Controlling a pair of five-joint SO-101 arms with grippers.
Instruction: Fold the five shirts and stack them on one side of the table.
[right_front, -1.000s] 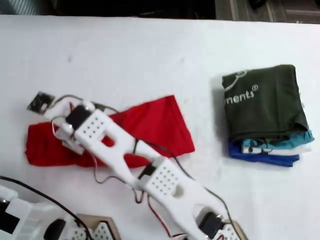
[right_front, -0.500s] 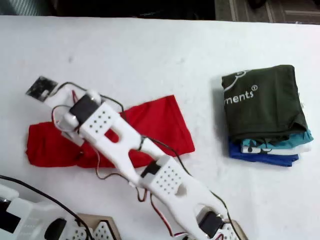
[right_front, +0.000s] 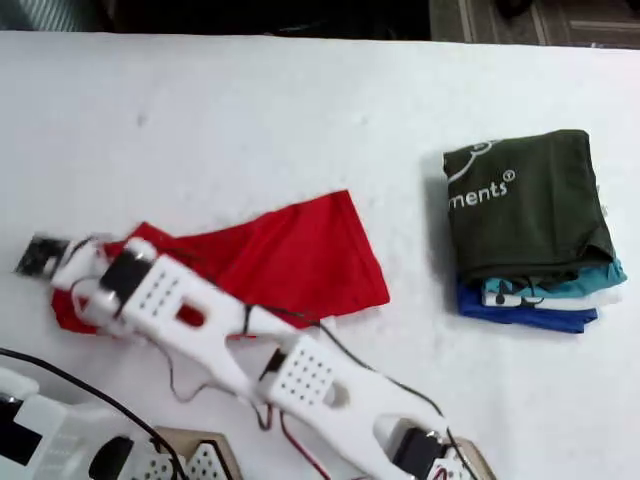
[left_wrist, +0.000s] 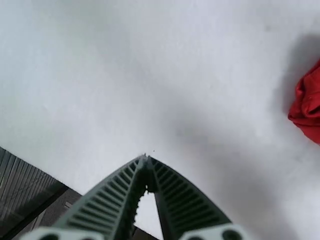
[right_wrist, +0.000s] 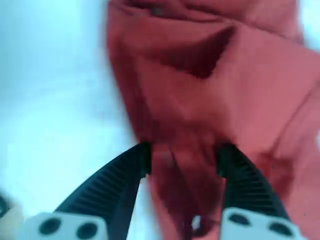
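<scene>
Nearest, at about 7 o'clock on the table (right_front: 300, 100), the left gripper (left_wrist: 146, 162) hangs over bare white surface with its jaws pressed together on nothing. The red shirt's edge lies off to its side, well apart. I judge it is parked clear so the other arm can work alone.

Further in, toward 9 o'clock, the right gripper (right_wrist: 182, 155) is down on the left end of the red shirt (right_front: 290, 250). Its jaws are spread wide with a ridge of bunched cloth between them, not pinched. That placement reads as a set-up for taking hold of this end and carrying it over toward the middle — the shirt lies as a long band from 9 o'clock to centre, rumpled at its left end, and is not yet a compact fold.

At 3 o'clock, well apart from the red shirt, sits the stack of folded shirts (right_front: 525, 200). Dark green is on top, with teal, white and blue edges showing beneath, all squared up near the table's right side. Four seem done — the red one looks like the last, and it belongs on top of that pile.
</scene>
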